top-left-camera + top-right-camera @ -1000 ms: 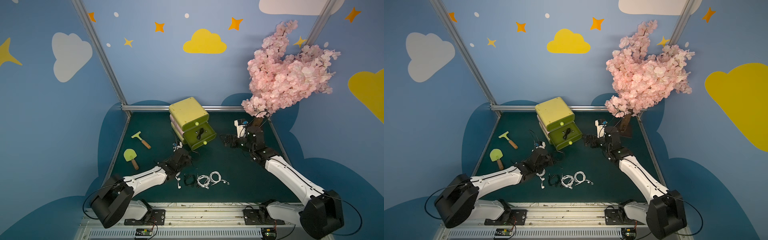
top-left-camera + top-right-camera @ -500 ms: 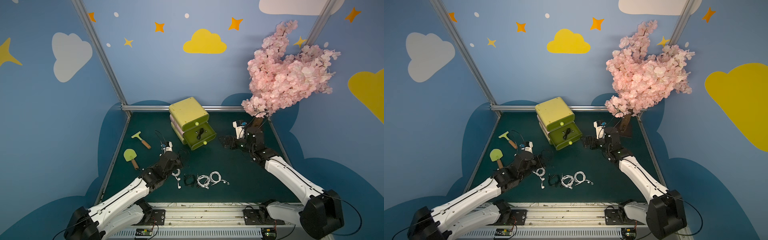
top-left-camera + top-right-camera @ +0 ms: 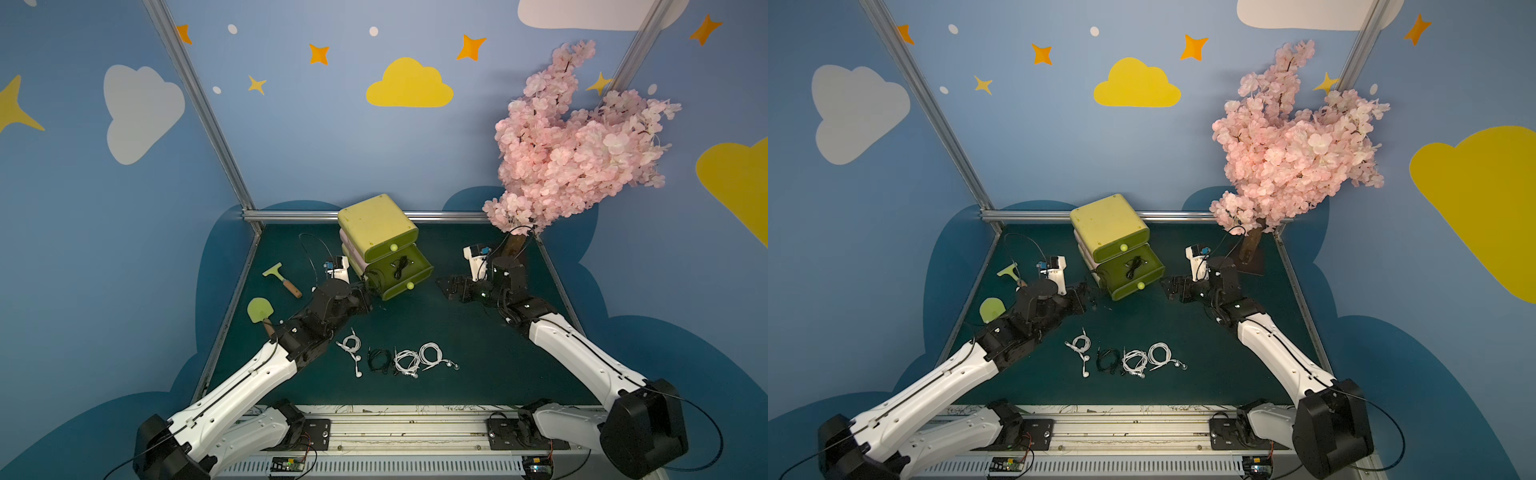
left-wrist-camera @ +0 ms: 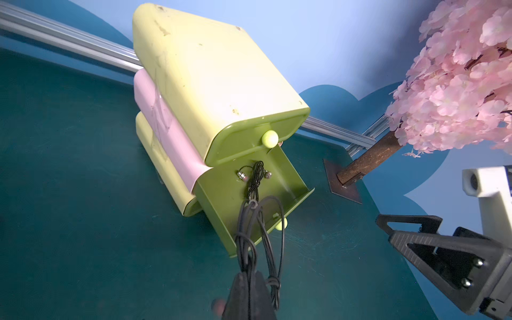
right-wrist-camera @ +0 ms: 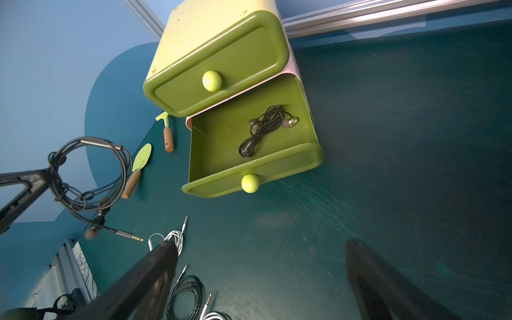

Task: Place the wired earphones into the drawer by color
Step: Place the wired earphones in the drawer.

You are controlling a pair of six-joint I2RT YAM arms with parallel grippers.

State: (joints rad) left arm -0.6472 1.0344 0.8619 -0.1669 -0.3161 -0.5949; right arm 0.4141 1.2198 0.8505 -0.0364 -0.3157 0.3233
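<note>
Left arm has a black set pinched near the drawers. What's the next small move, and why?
Probably ease the left gripper sideways until the held black earphones hang over the open drawer, and only then release. The bundle appears to hang beside the drawer's wall, not above it. A black set already lies inside, so the color matches.

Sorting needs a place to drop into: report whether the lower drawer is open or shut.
Open. The lower drawer stands pulled out beyond the shut top drawer, with black earphones lying on its floor.
</note>
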